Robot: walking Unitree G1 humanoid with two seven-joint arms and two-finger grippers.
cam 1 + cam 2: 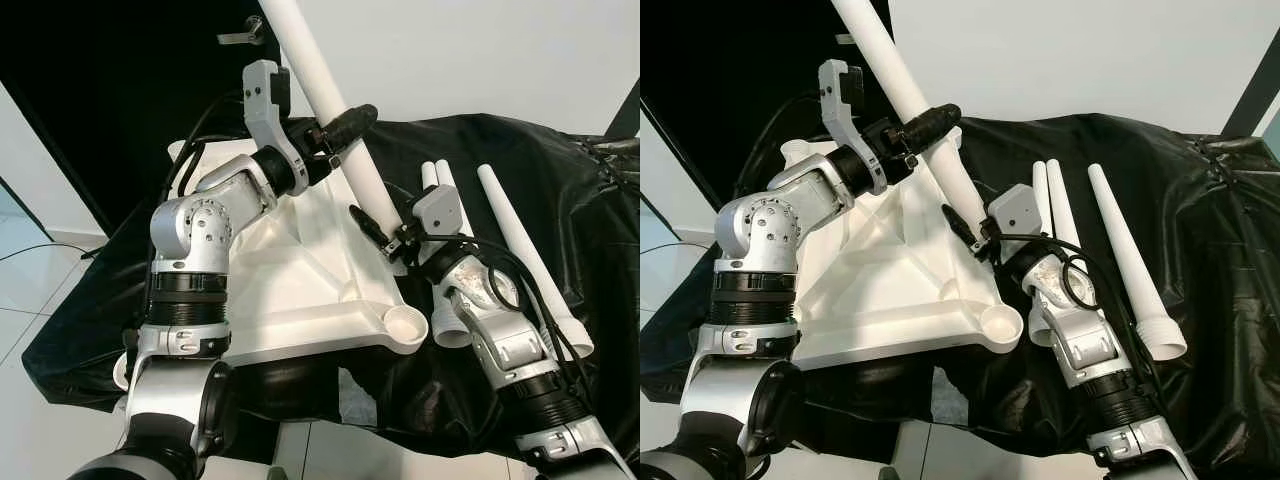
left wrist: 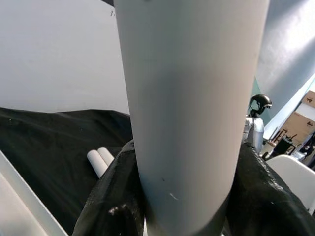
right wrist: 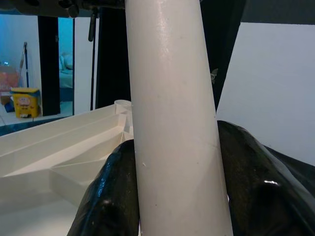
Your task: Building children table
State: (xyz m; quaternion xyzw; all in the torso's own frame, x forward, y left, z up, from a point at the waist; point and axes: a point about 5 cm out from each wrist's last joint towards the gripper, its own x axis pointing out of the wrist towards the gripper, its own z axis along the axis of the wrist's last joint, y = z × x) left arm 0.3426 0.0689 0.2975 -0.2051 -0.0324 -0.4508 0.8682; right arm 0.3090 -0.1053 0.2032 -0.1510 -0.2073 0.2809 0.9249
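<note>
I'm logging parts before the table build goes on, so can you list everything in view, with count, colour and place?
Tabletop: one, white, upside down on the black cloth, empty leg socket at its near corner.
Held leg: one, white, tilted above the tabletop.
Spare legs: three, white, lying on the cloth by the right arm.
Black cloth: one, draped under everything.
Left gripper: shut on the leg, higher up.
Right gripper: shut on the leg, lower down.

White wall, dark doorway, pale tiled floor, black cloth.
</note>
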